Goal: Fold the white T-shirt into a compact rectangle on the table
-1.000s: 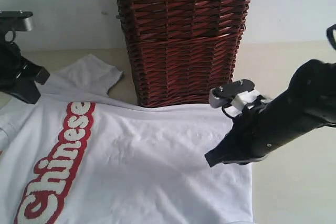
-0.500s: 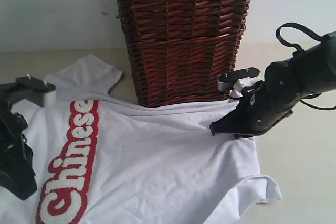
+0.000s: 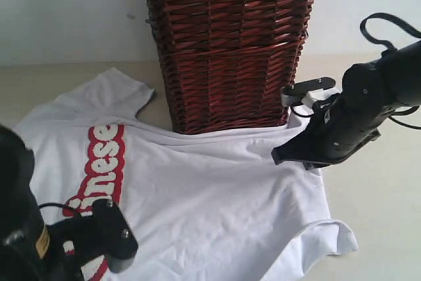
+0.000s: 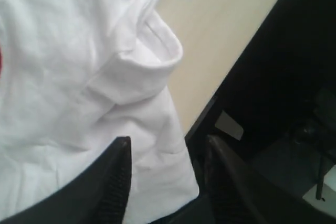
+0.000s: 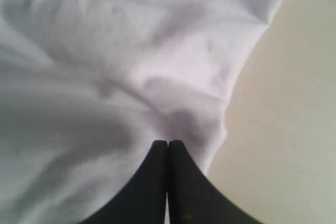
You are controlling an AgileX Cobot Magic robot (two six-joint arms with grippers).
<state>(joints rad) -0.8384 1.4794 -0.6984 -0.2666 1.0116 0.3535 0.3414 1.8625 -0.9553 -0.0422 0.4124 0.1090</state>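
Nearest the camera, the black left arm fills the lower left corner of the exterior view. The left gripper [image 4: 168,145] stands with its jaws partly apart. A rumpled, hemmed edge of the white short-sleeved cotton T-shirt [image 3: 210,208] lies between and just beyond its two fingers. Nothing is pinched there. That edge sits close to the near rim of the pale beige matte table [image 3: 381,228].

The T-shirt is spread flat across the table. Its red band of fuzzy white letters runs from near to far on the left side, so the body's long axis most likely lies left to right across the view. One sleeve fans out at the far left, and a loose flap curls at the near right.

Farther back on the right, the right gripper [image 5: 168,148] has its jaws pressed fully together. Cloth puckers at its tips, so it appears to pinch the T-shirt's far right edge, just in front of the dark brown wicker basket [image 3: 230,64].

For the coming fold, the lettered end lies directly under the left gripper, which is the nearer arm. It likely needs to close on that edge first.
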